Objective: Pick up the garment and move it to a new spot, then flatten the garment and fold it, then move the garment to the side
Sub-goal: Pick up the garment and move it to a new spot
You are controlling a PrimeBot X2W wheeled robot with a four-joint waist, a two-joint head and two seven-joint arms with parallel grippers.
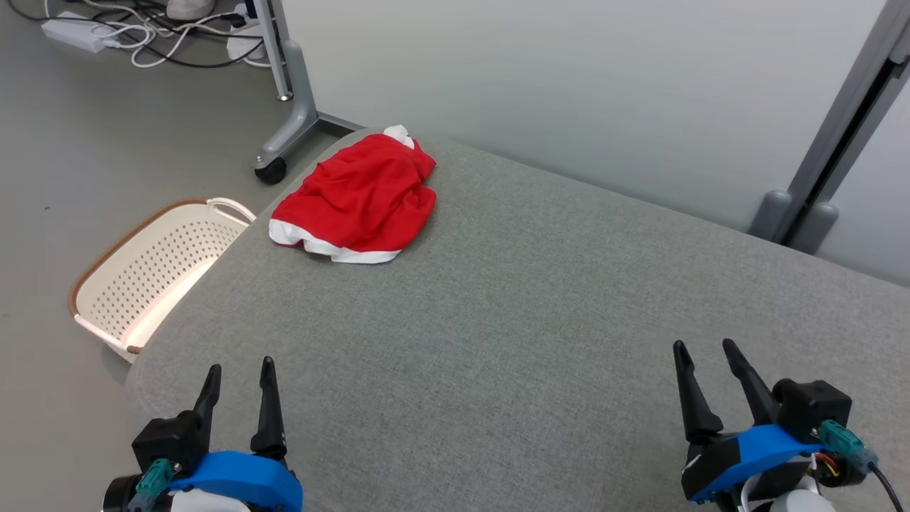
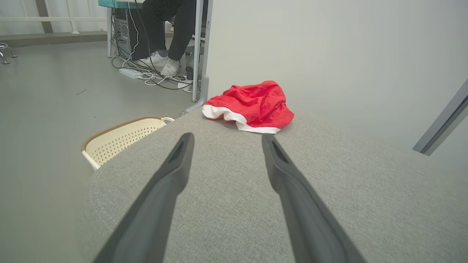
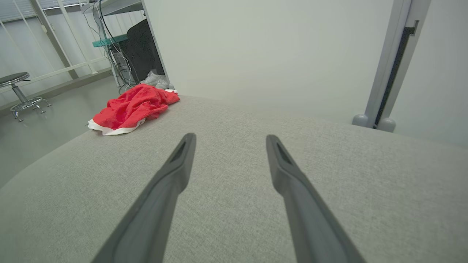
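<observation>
Toward 1 o'clock the padded surface (image 1: 498, 341) is seen bare. The red, white-trimmed garment (image 1: 359, 203) is bunched at its 11 o'clock edge. Released, empty jaws are noted on left gripper (image 1: 242, 365) and right gripper (image 1: 705, 344).

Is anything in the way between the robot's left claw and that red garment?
Nothing visible. Only bare grey surface lies between the left gripper, jaws open, and the garment near the far left corner. The basket sits beside the surface's left edge, off that path.

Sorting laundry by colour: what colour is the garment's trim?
White trim on a red garment; clearest in head view.
</observation>
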